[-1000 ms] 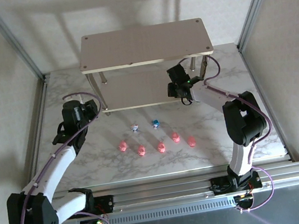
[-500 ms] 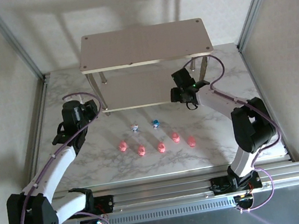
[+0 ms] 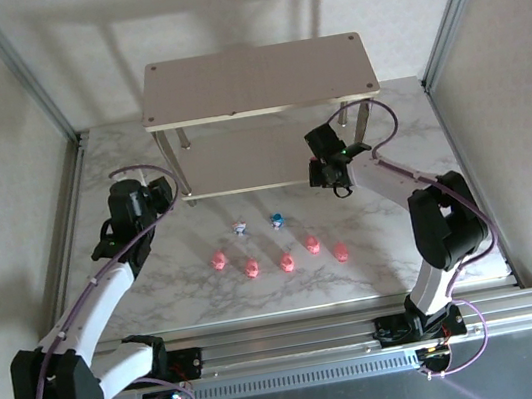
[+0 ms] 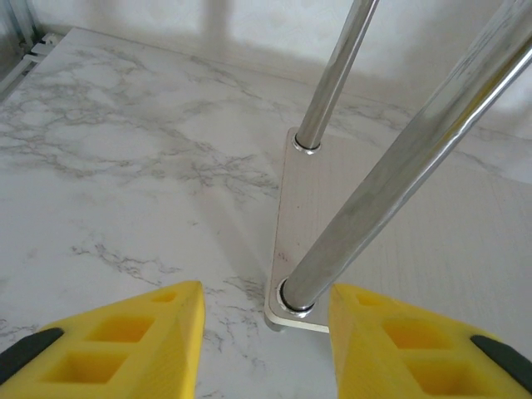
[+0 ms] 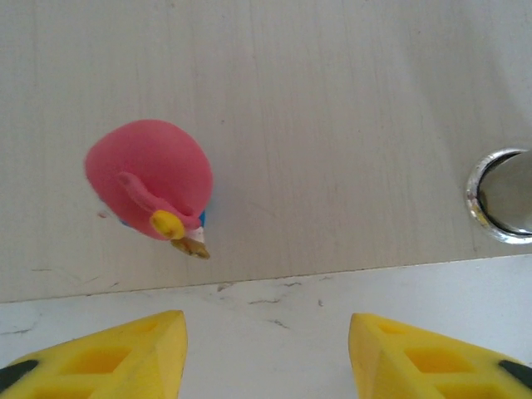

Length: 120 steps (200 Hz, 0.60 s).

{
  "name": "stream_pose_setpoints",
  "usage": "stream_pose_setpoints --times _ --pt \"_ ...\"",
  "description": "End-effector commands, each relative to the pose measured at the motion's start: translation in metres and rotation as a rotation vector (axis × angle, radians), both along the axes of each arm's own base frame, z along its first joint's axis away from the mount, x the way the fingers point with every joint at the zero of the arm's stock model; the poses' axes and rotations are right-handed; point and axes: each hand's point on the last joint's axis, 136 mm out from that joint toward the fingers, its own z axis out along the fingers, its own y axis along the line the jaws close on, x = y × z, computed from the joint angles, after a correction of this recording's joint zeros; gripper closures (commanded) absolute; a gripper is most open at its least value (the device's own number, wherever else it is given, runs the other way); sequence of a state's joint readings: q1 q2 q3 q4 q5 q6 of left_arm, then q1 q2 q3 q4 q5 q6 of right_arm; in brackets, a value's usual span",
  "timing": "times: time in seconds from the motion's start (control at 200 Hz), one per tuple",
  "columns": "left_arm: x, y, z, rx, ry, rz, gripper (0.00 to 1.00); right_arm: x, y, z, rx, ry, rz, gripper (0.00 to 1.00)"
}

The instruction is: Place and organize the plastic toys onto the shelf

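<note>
Toys (image 3: 284,262) are sitting mostly on the table (image 3: 188,285) before the shelf (image 3: 255,78); one red toy (image 5: 150,179) is standing by the front edge of its lower board (image 5: 332,125). Both the right claw (image 5: 266,332) and left claw (image 4: 264,299) are hanging open, empty. A stray nudge risks knocking it off.
</note>
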<state>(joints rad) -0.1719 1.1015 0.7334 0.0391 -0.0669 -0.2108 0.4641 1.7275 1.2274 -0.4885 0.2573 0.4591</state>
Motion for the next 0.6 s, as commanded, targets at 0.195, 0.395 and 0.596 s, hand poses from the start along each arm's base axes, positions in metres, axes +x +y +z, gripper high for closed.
stream_pose_setpoints --times 0.195,0.395,0.596 --pt "-0.004 0.006 0.003 -0.001 -0.005 0.024 0.56 0.011 -0.015 0.003 -0.083 -0.02 -0.047 0.45" --pt "-0.004 0.006 0.003 -0.001 -0.003 0.024 0.56 0.016 -0.021 0.0 -0.113 -0.023 -0.064 0.44" --pt "-0.004 0.007 0.003 0.001 -0.004 0.026 0.56 0.022 -0.024 -0.001 -0.121 -0.04 -0.074 0.44"
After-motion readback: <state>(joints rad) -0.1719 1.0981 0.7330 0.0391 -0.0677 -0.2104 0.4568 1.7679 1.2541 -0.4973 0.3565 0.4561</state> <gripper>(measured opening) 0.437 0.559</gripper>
